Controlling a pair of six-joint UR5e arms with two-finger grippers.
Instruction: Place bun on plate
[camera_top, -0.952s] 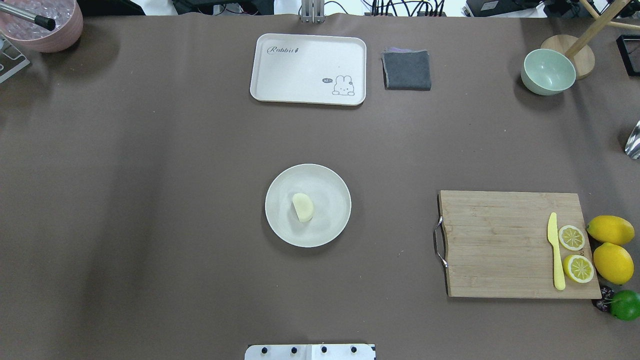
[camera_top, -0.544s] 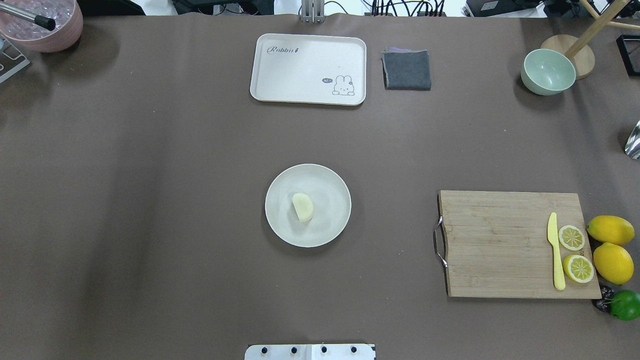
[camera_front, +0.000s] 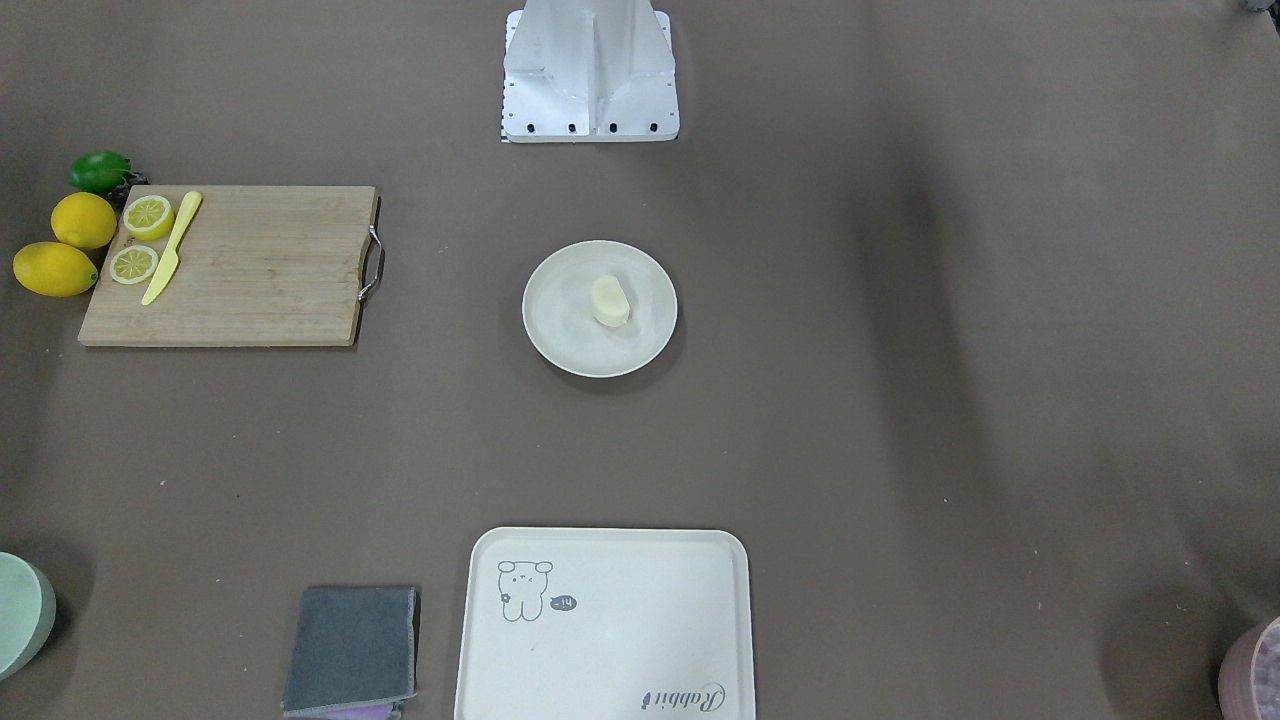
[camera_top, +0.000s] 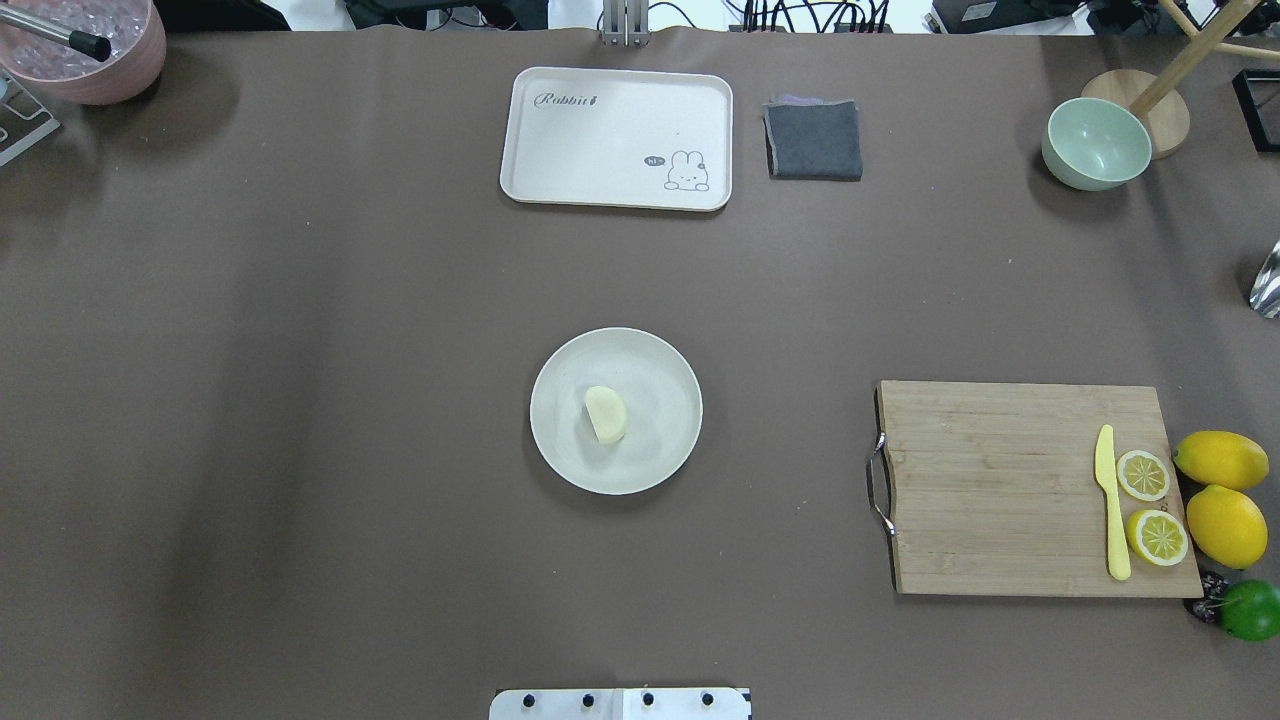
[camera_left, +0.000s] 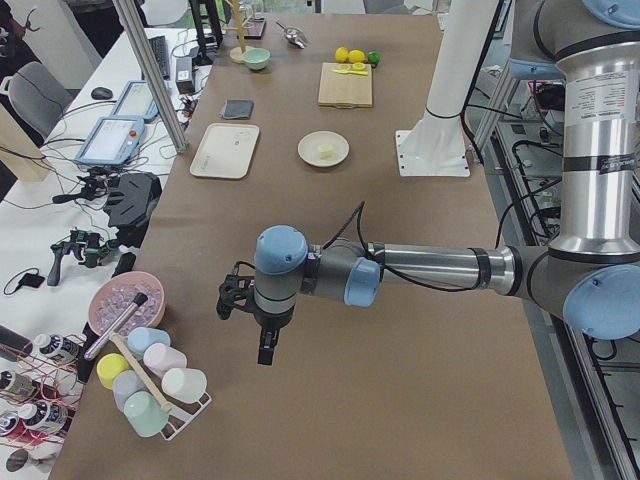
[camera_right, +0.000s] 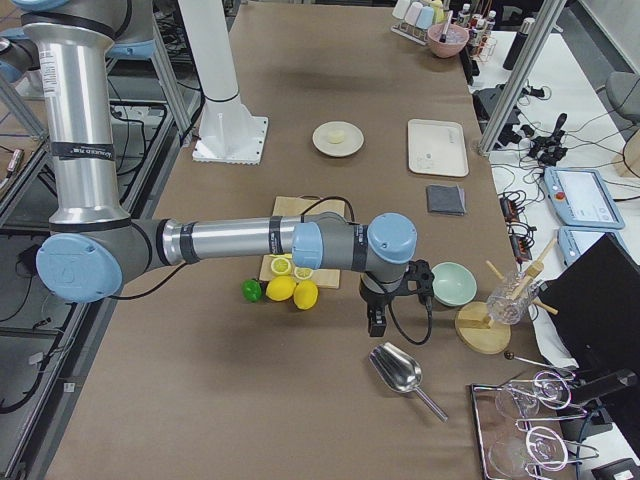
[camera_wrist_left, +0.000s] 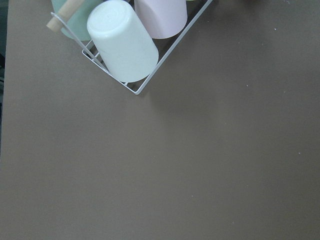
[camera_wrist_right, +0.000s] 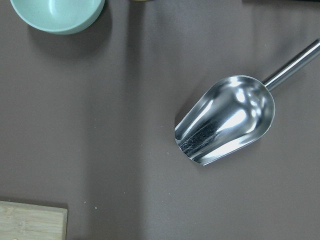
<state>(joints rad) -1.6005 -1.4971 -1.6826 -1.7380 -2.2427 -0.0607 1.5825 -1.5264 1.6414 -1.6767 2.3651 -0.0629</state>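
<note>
The pale cream bun (camera_top: 606, 414) lies inside the round off-white plate (camera_top: 662, 400) at the table's middle, slightly left of the plate's centre; it is also seen as the bun (camera_front: 610, 300) on the plate (camera_front: 560, 325) in the front-facing view. Both grippers hang far from it and show only in the side views. My left gripper (camera_left: 268, 345) hovers near the cup rack at the table's left end. My right gripper (camera_right: 376, 322) hovers above the metal scoop at the right end. I cannot tell whether either is open or shut.
A cream tray (camera_top: 617, 138) and a grey cloth (camera_top: 814, 139) sit at the far edge. A green bowl (camera_top: 1095, 143) is far right. A cutting board (camera_top: 1000, 490) holds a yellow knife (camera_top: 1110, 500) and lemon slices, with lemons (camera_top: 1222, 500) beside it. A scoop (camera_wrist_right: 225, 119) and cups (camera_wrist_left: 122, 40) lie below the wrists.
</note>
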